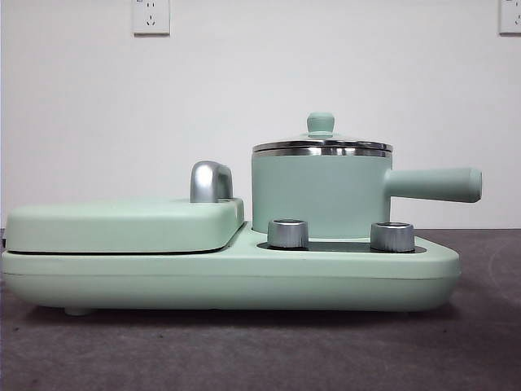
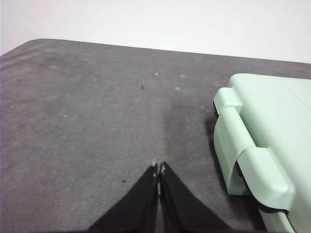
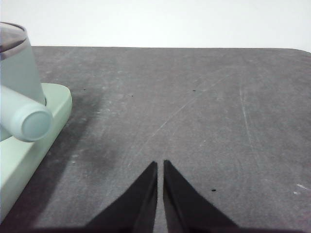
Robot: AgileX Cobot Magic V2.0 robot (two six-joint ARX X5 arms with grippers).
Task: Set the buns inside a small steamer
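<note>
The small steamer (image 1: 321, 191) is a mint-green round pot with a steel rim, a straight green side handle (image 1: 435, 184) and a glass lid with a green knob (image 1: 321, 123). It stands on the right half of a mint-green cooker base (image 1: 244, 281). The lid is on. The buns are out of view. My left gripper (image 2: 159, 169) is shut over bare table beside the cooker's griddle end (image 2: 262, 141). My right gripper (image 3: 160, 164) is shut above bare table, off the end of the steamer's handle (image 3: 29, 122). Neither gripper holds anything.
A flat closed griddle (image 1: 122, 224) with a chrome handle (image 1: 211, 181) fills the base's left half. Two chrome dials (image 1: 288, 233) sit on the base in front of the steamer. Dark grey table (image 3: 194, 97) stretches on both sides of the cooker; a white wall stands behind.
</note>
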